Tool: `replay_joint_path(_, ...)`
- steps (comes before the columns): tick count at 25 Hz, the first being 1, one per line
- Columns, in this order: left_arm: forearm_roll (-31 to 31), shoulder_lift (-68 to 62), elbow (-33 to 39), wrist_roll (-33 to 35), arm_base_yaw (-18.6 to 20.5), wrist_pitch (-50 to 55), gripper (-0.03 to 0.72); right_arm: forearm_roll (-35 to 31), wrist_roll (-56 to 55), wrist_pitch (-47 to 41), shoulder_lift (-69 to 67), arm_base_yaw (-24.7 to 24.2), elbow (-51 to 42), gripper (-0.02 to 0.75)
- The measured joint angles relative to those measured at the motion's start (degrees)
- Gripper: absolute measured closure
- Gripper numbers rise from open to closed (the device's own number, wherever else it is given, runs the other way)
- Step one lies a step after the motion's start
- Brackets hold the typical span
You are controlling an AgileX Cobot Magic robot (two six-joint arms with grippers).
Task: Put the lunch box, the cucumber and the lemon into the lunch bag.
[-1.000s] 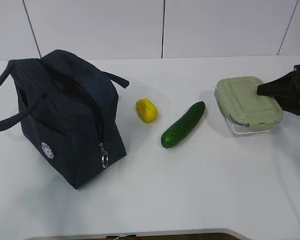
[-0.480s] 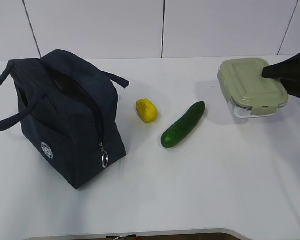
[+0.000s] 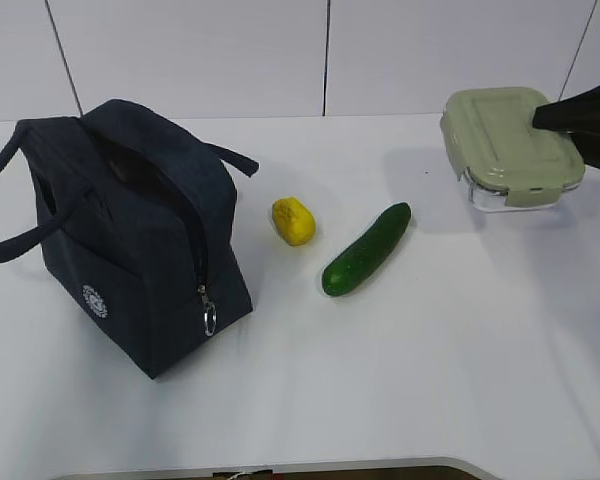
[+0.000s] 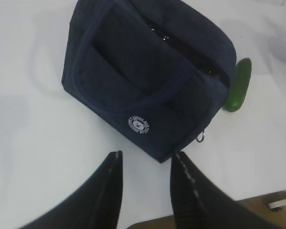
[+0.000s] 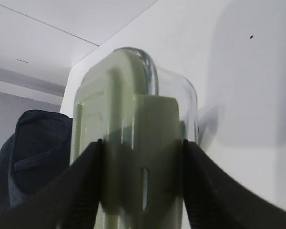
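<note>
White panelled walls stand behind a white table (image 3: 430,360). On its left sits the bag (image 3: 140,240), navy, its 2 handles flopped out to either side, the zipper pull hanging at the near corner. Just right of it lies the lemon (image 3: 293,220), and near that, apart from it, the cucumber (image 3: 366,250), angled away toward the right.

At the far right the box (image 3: 508,145) hangs clear of the table (its shadow falls on the surface below), pinched at its right end by the right gripper (image 5: 142,186), 1 finger on the lid and 1 on the glass base.

Above the table in front of the bag, the left gripper (image 4: 145,179) hovers with its fingers parted, holding nothing.
</note>
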State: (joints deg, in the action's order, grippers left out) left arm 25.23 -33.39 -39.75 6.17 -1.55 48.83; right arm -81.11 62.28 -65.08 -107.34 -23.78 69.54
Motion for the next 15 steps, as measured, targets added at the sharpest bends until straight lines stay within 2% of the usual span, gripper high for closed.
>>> replay_joint_path(5, 4.3, -3.0, 0.0, 0.0, 0.0, -4.4, 0.446, -0.7, 0.0, -0.1, 0.9, 0.0, 0.0, 0.361)
replay_joint_path(15, 12.3, -12.8, 0.0, 0.7, 0.0, -5.4, 0.435, -2.3, -0.1, -0.1, 1.9, 0.0, 0.0, 0.361)
